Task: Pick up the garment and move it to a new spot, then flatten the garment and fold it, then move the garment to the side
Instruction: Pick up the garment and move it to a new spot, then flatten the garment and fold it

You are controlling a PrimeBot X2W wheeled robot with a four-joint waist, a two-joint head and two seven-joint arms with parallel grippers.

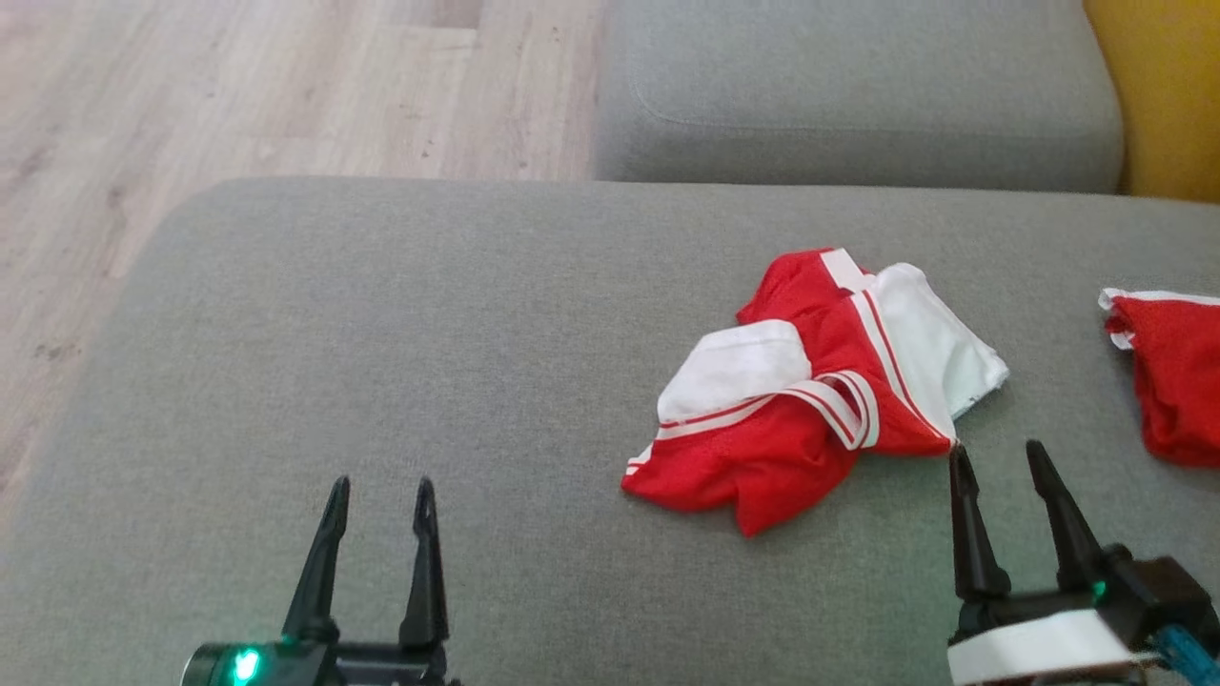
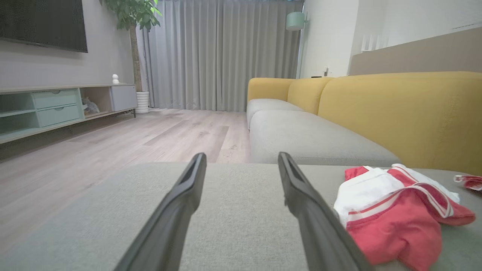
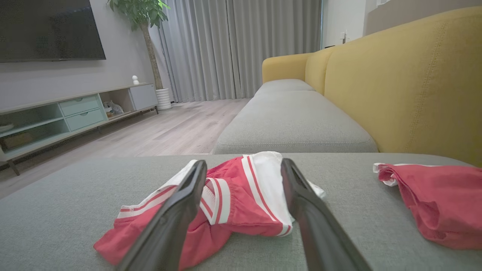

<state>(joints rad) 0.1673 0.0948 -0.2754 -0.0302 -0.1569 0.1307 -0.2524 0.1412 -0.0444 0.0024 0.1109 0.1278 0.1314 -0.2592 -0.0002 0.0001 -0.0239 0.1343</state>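
both claws are open and empty, left gripper (image 1: 381, 486) over bare grey fabric cushion (image 1: 381, 333), right gripper (image 1: 996, 448) just beside the crumpled red-and-white mesh garment (image 1: 810, 391) mid-cushion. imo pinching one loose fold could bunch it worse, or snag the second red cloth (image 1: 1177, 372).

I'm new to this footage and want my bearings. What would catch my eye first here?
A crumpled red and white garment lies on the grey cushion, right of its centre in the head view. A second red garment sits apart from it at that view's right edge. Behind them, in the wrist views, rises the sofa's mustard-yellow back.
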